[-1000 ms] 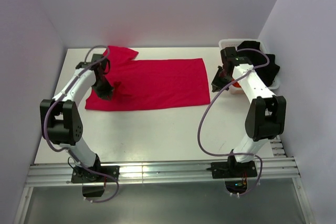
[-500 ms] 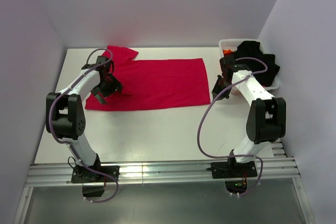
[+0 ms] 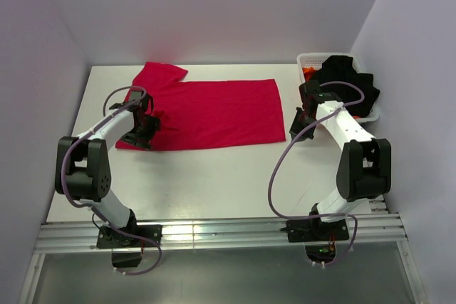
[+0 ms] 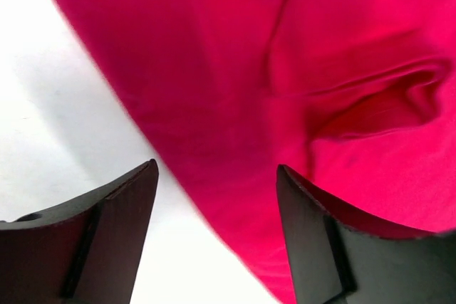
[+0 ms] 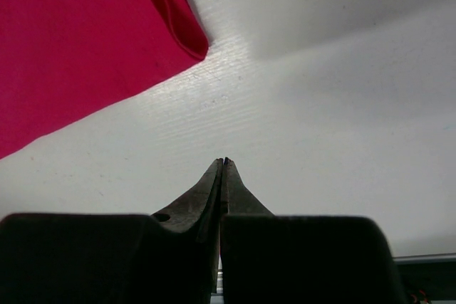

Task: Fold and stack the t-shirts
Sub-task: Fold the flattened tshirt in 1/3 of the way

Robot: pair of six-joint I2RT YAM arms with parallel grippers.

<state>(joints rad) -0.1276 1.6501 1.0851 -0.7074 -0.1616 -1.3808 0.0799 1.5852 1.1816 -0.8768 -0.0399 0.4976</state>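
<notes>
logging the top external view first: crimson t-shirt [image 3: 214, 112] lies spread flat on the white table [image 3: 214, 176], toward the far side, with one sleeve [image 3: 165, 71] poking out at its far left corner. left gripper [image 3: 144, 127] sits at the shirt's left edge; from up here i cannot tell how its jaws stand. right gripper [image 3: 295, 130] is just off the shirt's right edge, over bare table. basket [image 3: 305, 58], white lattice, stands at the far right corner. it holds a black t-shirt [image 3: 349, 80] heaped over its rim, and a scrap of orange cloth [image 3: 308, 71] shows beside that.

left wrist view: left gripper [image 4: 217, 169] is spread wide and grips nothing. its dark fingers [image 4: 114, 233] straddle the shirt's border, one over white table [image 4: 43, 105], the other over red cloth. i cannot tell whether they touch the surface. crimson t-shirt [image 4: 214, 48] fills the top and right, with a raised crease [image 4: 385, 97] at right.

right wrist view: right gripper [image 5: 223, 161] is pinched fully together with nothing between the tips, above bare table [image 5: 335, 105]. the hemmed corner of the crimson t-shirt [image 5: 71, 48] lies up and left, apart from the tips.
</notes>
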